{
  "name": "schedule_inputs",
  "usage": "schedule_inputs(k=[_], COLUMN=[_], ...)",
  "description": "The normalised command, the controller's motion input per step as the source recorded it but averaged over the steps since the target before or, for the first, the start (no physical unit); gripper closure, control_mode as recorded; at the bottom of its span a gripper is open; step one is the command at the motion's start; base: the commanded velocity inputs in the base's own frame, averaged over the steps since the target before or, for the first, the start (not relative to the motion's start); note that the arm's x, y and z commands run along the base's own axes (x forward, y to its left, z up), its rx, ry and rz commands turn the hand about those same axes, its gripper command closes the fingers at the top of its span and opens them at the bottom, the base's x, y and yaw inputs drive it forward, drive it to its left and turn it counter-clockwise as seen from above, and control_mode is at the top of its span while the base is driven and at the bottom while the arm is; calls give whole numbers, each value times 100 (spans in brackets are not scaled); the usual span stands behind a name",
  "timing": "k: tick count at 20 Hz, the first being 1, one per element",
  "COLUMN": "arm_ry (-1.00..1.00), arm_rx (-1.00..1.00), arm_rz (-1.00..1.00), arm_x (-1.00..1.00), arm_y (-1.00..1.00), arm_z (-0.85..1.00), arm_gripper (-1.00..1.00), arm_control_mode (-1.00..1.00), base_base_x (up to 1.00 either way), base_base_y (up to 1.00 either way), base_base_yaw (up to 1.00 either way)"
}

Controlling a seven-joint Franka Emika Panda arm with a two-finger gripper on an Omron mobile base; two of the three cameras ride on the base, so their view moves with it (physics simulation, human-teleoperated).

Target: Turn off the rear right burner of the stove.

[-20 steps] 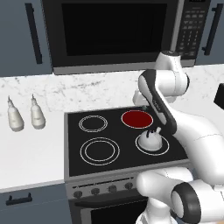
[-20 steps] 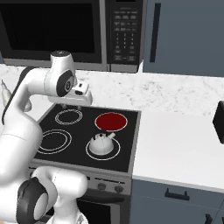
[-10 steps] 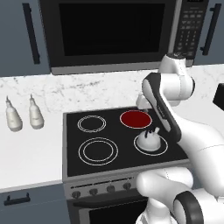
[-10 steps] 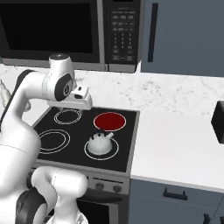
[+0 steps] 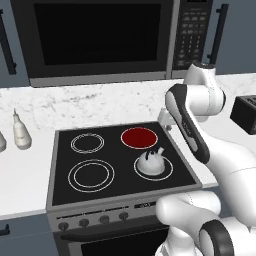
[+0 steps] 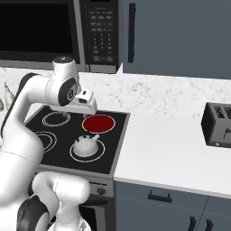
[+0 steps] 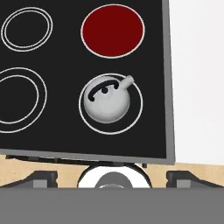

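On the stove (image 5: 125, 165) the rear right burner (image 5: 139, 137) glows red, kettle (image 5: 151, 162) just in front. We hover w/ hand (image 6: 88, 102) above it, holding nothing; can't tell how open. Knobs (image 5: 93, 220) look small, stiff & smooth, so pinch one by its sides

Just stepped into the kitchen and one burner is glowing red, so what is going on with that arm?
The white robot arm holds its tool above the black glass stove, touching nothing. The rear right burner is a solid red disc, so it looks on. A small grey kettle sits on the front right ring. The row of dark knobs along the stove's front is untouched.
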Motion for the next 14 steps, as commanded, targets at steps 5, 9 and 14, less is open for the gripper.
schedule_inputs(k=[5, 9, 14], arm_ry=[0, 0, 0], arm_rx=[0, 0, 0], arm_rz=[0, 0, 1], arm_x=[0, 0, -4], arm_y=[0, 0, 9], arm_z=[0, 0, 0], arm_gripper=[-100, -100, -100], arm_control_mode=[-100, -100, -100], base_base_x=[0, 0, 0], base_base_y=[-5, 0, 0], base_base_yaw=[0, 0, 0])
